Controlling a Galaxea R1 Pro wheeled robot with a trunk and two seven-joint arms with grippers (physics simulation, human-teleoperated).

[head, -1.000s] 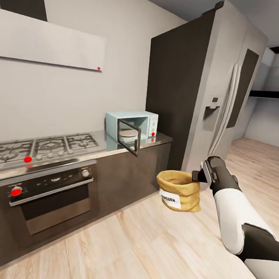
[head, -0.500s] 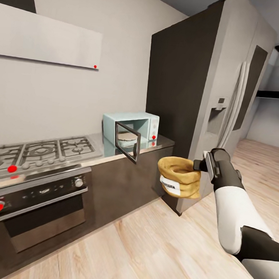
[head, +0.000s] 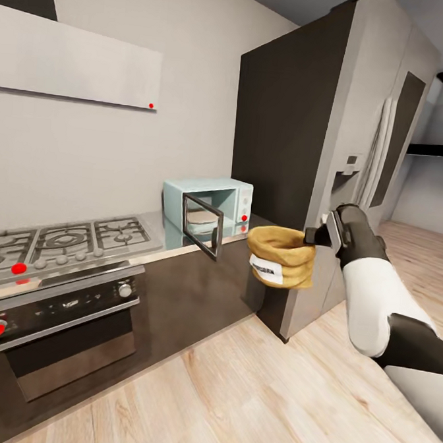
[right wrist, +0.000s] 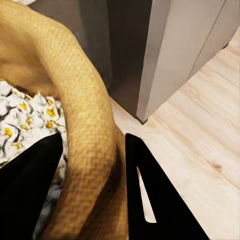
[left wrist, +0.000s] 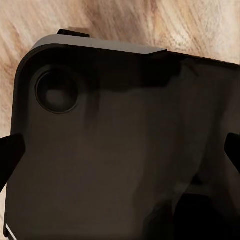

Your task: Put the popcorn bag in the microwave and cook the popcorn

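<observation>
Right gripper (head: 311, 237) with its jaws clamped on the rolled rim of the popcorn bag (head: 280, 257), one finger inside the mouth and one outside; the right wrist view shows the rim (right wrist: 92, 135) pinched between the two dark fingers (right wrist: 150, 195). The bag hangs in the air off the right end of the surface (head: 244, 231), in front of the refrigerator (head: 333, 143) and right of the microwave (head: 209, 204), whose door (head: 201, 225) stands open toward the viewer.

To carry out the insertion well, the bag should probably stay mouth-up, travel left past the free edge of the door, and enter the cavity squarely above the turntable (head: 200, 217) before release; the door edge is the likeliest thing to strike.

The bag's label (head: 266, 269) is too blurred to read. In the left wrist view the left jaws stand wide open in front of a dark body (left wrist: 120, 145) over wood floor. The cavity's depth is hard to judge.
</observation>
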